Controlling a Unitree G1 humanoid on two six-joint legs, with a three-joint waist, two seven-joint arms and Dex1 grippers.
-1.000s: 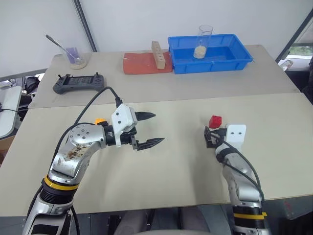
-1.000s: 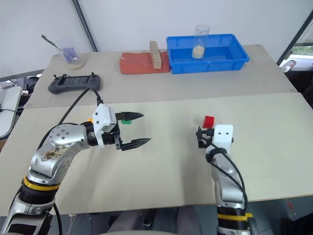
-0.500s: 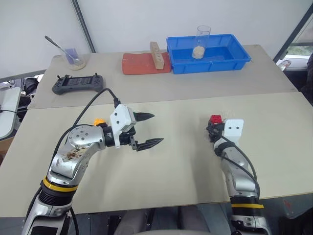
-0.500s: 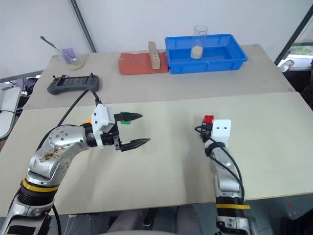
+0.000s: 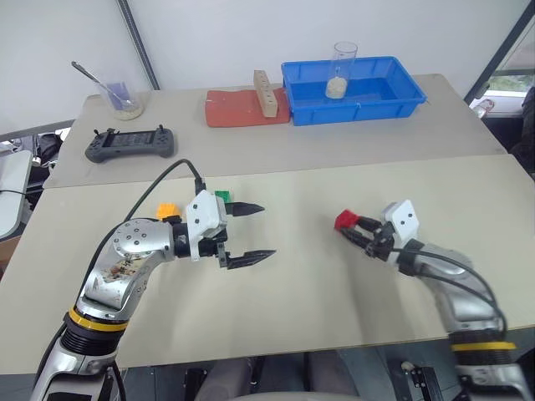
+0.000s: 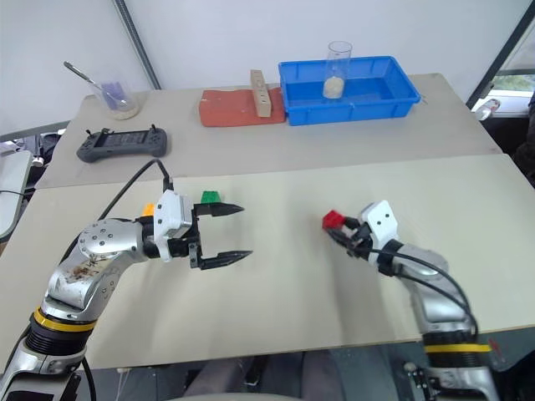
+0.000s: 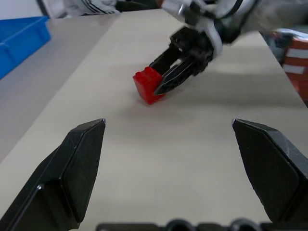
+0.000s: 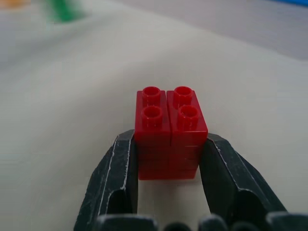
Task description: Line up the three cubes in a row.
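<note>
Cubes: one red, one green, one orange-yellow.

Two beige tables are standing pushed together, a seam running across between them, in front of a plain white wall. A dark metal pole is leaning past the far left corner. Daylight is coming through a window at the far right.
</note>
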